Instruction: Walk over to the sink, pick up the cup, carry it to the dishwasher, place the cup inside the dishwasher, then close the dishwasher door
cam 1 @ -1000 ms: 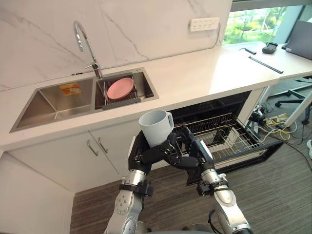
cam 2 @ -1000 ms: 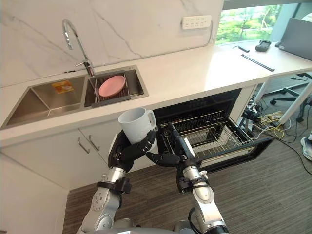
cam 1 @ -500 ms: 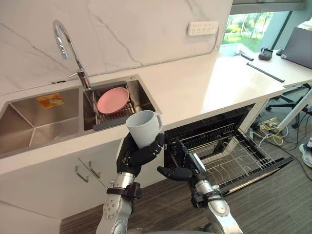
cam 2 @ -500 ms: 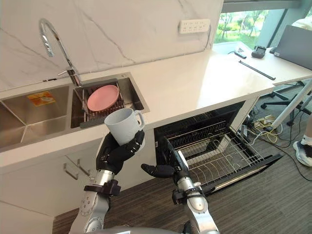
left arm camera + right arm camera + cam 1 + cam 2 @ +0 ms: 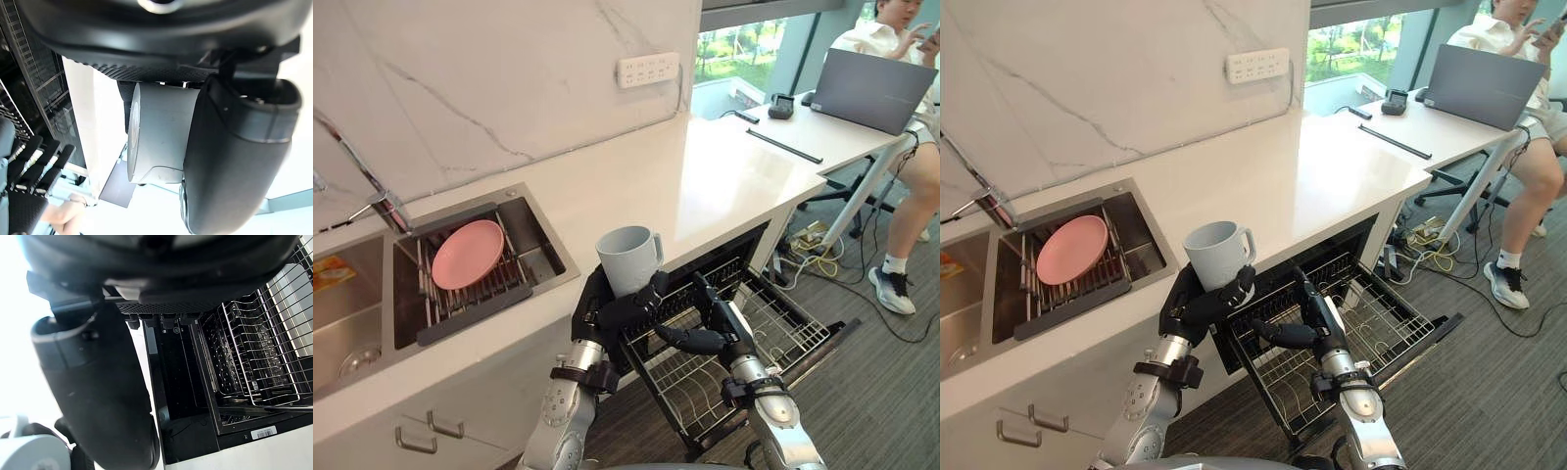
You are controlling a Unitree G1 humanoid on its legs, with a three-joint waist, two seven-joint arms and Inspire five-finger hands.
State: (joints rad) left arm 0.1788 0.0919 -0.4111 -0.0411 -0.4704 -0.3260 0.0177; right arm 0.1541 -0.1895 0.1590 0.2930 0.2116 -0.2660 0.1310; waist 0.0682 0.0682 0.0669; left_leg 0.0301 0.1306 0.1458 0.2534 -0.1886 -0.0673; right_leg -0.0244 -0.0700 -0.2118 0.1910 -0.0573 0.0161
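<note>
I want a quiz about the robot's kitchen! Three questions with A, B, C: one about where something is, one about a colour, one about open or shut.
1. Where is the cup? A on the floor; B in the left robot hand; C on a chair.
2. What colour is the plate in the sink? A pink; B green; C black.
3. The dishwasher door is: A shut; B open; C taken off.

Answers: 1 B, the left robot hand is curled round the cup's base. 2 A, the plate is plainly pink. 3 B, the door lies down flat with the wire rack pulled out over it.
</note>
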